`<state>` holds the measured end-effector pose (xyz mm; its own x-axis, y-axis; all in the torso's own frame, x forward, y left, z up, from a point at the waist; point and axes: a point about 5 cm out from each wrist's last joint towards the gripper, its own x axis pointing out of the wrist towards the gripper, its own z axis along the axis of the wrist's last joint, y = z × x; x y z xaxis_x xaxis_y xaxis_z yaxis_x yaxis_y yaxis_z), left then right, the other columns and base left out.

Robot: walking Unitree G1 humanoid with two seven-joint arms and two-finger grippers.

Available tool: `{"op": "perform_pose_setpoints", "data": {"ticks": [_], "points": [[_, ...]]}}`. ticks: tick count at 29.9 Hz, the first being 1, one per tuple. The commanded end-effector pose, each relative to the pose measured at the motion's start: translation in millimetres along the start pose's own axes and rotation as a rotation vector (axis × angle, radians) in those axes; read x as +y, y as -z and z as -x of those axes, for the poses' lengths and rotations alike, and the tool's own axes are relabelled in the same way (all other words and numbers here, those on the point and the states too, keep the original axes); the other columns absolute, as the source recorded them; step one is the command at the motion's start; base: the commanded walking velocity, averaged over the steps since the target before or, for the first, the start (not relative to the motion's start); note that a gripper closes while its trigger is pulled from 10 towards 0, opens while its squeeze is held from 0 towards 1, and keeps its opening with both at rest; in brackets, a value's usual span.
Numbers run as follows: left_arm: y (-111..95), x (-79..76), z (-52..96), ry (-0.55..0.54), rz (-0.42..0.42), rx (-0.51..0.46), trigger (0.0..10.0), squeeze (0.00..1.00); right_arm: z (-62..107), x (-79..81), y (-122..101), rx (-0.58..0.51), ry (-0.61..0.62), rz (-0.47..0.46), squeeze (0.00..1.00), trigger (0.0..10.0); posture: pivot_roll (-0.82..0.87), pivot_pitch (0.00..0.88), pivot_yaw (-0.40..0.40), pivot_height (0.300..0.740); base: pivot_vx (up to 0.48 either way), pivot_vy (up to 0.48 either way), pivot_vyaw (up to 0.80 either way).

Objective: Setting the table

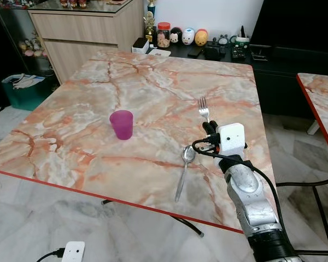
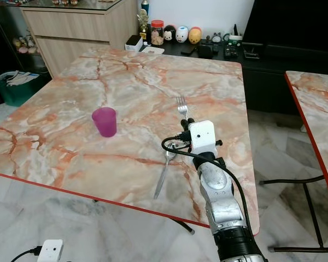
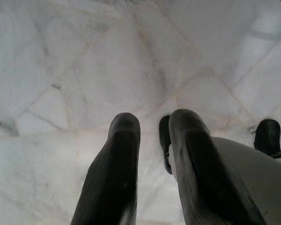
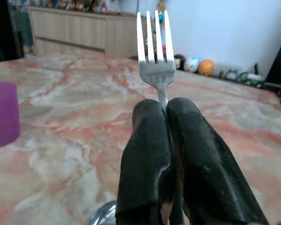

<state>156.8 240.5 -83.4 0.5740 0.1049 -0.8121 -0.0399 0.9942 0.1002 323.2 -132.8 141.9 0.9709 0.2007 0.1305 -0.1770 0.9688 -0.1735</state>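
My right gripper [image 1: 210, 129] is shut on a silver fork [image 1: 204, 109], held well above the marble table [image 1: 153, 93] at its right side; the tines point away from me. In the right wrist view the fork [image 4: 155, 56] rises from between the two pressed fingers [image 4: 147, 154]. A silver spoon [image 1: 183, 170] lies on the table just left of the gripper, bowl away from me. A purple cup [image 1: 121, 124] stands upright near the table's middle. My left gripper [image 3: 152, 140] hangs over the tiled floor, its fingers a little apart with nothing between them.
A second marble table [image 1: 320, 103] stands to the right with a gap between. Behind the table are a wooden sideboard [image 1: 82, 30] and a dark low cabinet [image 1: 229, 52] with jars and figurines. The table's red front edge [image 1: 98, 194] is near me.
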Motion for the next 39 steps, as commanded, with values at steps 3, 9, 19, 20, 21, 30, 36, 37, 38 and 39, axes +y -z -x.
{"op": "perform_pose_setpoints", "data": {"ticks": [3,9,19,20,21,30,36,37,38,39], "points": [[9,1.4,2.1,-0.007,0.004,0.023,10.0,0.00,4.3,-7.9,-13,-0.088,0.078,0.004,0.00,10.0,-0.07,0.000,0.005,0.740,0.000,0.000,0.00],[18,1.7,4.8,-0.011,0.011,0.042,10.0,0.00,18.8,-18.5,-12,-0.104,0.120,0.030,0.00,10.0,-0.06,0.000,-0.002,0.740,0.000,0.000,0.00],[26,2.9,7.4,-0.007,0.010,0.054,10.0,0.00,20.4,-35.0,-12,-0.097,0.134,0.070,0.00,10.0,-0.07,0.000,-0.001,0.740,0.000,0.000,0.00],[26,2.9,7.4,-0.007,0.010,0.053,10.0,0.00,19.5,-34.5,-13,-0.100,0.131,0.070,0.00,10.0,-0.07,0.000,-0.003,0.740,0.000,0.000,0.00],[25,2.8,7.4,-0.006,0.009,0.051,10.0,0.00,18.7,-34.0,-14,-0.101,0.129,0.067,0.00,10.0,-0.07,0.000,-0.004,0.740,0.000,0.000,0.00],[20,1.2,5.8,0.006,0.010,0.038,10.0,0.00,15.1,-36.6,-16,-0.105,0.157,0.017,0.00,10.0,-0.06,0.000,-0.008,0.740,0.000,0.000,0.00],[14,-7.0,2.6,0.018,0.007,0.027,10.0,0.00,10.0,-36.7,-20,-0.115,0.141,-0.014,0.00,10.0,-0.06,0.000,-0.013,0.740,0.000,-0.080,-0.13],[13,-7.8,2.5,0.019,0.008,0.026,10.0,0.00,9.6,-36.4,-20,-0.114,0.141,-0.009,0.00,10.0,-0.06,0.000,-0.015,0.740,0.000,0.000,-0.79],[13,-8.4,2.4,0.020,0.008,0.025,10.0,0.00,9.4,-36.2,-20,-0.113,0.142,-0.004,0.00,10.0,-0.06,0.000,-0.016,0.740,0.000,0.000,-0.79],[13,-9.0,2.3,0.021,0.008,0.024,10.0,0.00,9.1,-36.2,-20,-0.115,0.143,-0.005,0.00,10.0,-0.06,0.000,-0.017,0.740,0.000,-0.240,-0.78]]}}
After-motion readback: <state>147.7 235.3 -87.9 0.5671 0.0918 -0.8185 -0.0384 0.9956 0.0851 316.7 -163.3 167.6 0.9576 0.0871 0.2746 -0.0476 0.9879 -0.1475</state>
